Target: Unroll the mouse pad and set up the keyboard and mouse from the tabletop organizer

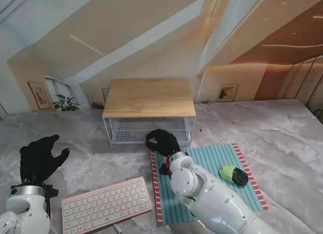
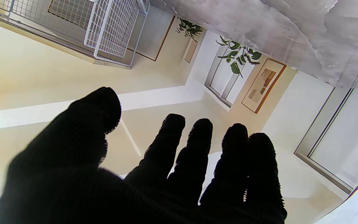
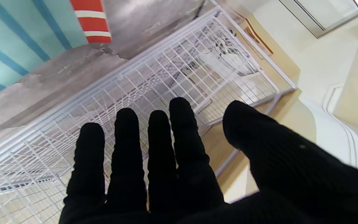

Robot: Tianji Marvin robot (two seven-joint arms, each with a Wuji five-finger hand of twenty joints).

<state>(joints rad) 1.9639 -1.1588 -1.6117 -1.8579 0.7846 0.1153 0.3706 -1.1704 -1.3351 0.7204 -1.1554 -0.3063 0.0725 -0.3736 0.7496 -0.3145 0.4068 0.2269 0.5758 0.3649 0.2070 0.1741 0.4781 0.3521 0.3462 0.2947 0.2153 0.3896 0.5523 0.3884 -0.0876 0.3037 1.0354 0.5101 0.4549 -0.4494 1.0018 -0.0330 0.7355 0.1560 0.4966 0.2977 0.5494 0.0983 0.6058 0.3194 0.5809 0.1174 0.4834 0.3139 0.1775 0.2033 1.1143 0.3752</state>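
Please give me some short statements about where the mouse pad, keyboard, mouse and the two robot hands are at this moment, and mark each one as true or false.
1. The mouse pad lies unrolled and flat on the table. True.
2. The mouse is inside the wire organizer. False: it sits on the mouse pad, toward its right side.
3. The keyboard lies on the mouse pad. False: it rests on the bare table, to the left of the pad.
4. The left robot hand holds nothing, and its fingers are spread. True.
5. The right robot hand grips the mouse. False: it is empty, near the organizer's front.
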